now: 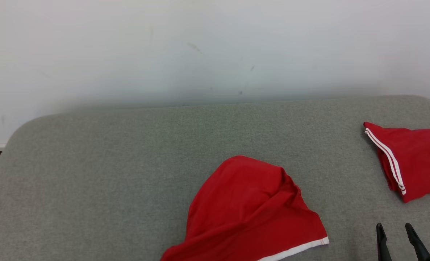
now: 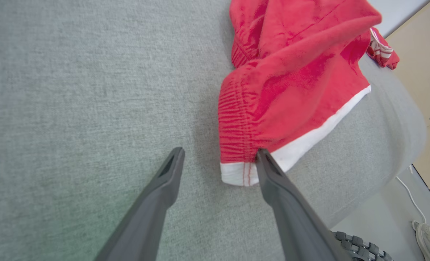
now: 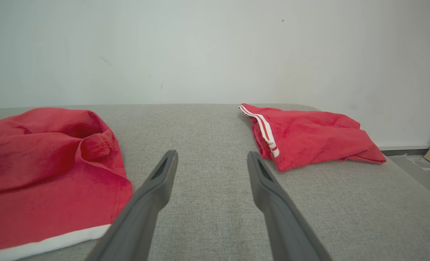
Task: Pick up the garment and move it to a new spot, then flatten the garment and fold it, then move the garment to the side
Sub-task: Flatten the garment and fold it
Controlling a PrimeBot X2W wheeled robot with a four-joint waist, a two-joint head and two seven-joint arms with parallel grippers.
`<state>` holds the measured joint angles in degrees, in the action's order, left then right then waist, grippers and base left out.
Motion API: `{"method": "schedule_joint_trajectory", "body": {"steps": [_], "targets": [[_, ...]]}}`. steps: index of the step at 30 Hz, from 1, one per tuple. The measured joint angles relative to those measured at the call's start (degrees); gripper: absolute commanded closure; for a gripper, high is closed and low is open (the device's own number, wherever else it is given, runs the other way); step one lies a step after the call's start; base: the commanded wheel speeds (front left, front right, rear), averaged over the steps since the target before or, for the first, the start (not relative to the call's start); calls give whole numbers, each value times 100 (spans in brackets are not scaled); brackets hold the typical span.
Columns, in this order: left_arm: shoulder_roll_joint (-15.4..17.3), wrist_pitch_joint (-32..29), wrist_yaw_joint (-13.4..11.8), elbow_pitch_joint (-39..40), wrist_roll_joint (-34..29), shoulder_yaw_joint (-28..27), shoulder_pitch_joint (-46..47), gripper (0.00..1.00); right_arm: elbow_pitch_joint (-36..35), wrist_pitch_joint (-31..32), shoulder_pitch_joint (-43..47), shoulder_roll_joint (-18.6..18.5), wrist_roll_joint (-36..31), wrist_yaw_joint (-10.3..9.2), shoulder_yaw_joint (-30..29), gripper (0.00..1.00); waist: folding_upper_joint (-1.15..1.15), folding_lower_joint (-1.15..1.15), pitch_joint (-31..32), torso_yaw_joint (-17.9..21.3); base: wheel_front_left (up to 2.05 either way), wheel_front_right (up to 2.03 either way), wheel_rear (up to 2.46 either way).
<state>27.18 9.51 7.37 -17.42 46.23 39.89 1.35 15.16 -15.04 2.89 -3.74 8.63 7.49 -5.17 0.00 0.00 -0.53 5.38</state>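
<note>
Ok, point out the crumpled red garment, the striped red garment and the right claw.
crumpled red garment (image 1: 247,206), head view, middle of its red cloth.
striped red garment (image 1: 419,159), head view, red cloth beside the stripes.
right claw (image 1: 393,227), head view, midway between its fingertips.

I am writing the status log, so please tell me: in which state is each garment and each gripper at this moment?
red shorts with white hem: crumpled in a heap on the grey cushion, not held.
striped red garment: roughly folded, lying at the right, apart.
left gripper: open, at the shorts' waistband corner.
right gripper: open, empty.
</note>
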Motion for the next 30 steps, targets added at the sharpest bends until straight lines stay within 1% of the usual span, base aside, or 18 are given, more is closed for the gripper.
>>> {"method": "schedule_joint_trajectory", "body": {"steps": [5, 8, 12, 15, 20, 24, 26, 28, 30], "targets": [[-16, 275, -63, 20, 101, -216, -35, 0, -47, 0, 19, -3, 0, 0, -31, 0, 0, 0, 6, -95, 0, 0, 0], [-46, 448, -187, 108, 81, -468, -41, 0, -120, 0, 19, -29, -10, 0, -77, 0, 0, 0, 26, -166, 0, 0, 0], [-213, 532, -367, 283, -131, -914, -62, 0, -224, 0, 18, -74, -68, 0, -114, 0, 0, 0, 67, -275, 0, 0, 0], [-490, 556, -480, 600, -448, -1567, -124, 0, -322, 0, 17, -91, -142, 0, -137, 0, 0, 0, 114, -361, 0, 0, 0], [-1061, 557, -566, 993, -1270, -2577, -497, 0, -425, 0, 30, -82, -181, 0, -71, 0, 0, 0, 224, -478, 0, 0, 0], [-1480, 561, -474, 1210, -1930, -3176, -687, 0, -422, 0, 80, -62, -200, 0, 1, 0, 0, 0, 296, -557, 0, 0, 0], [-1668, 561, -375, 1282, -2247, -3394, -762, 0, -421, 0, 79, -56, -223, 0, 31, 0, 0, 0, 316, -586, 0, 0, 0], [-1856, 561, -290, 1308, -2521, -3559, -819, 0, -422, 0, 76, -51, -252, 0, 54, 0, 0, 0, 331, -611, 0, 0, 0], [-1981, 561, -188, 1205, -2740, -3561, -923, 0, -419, 0, 76, -44, -256, 0, 83, 0, 0, 0, 354, -630, 0, 0, 0]]}}
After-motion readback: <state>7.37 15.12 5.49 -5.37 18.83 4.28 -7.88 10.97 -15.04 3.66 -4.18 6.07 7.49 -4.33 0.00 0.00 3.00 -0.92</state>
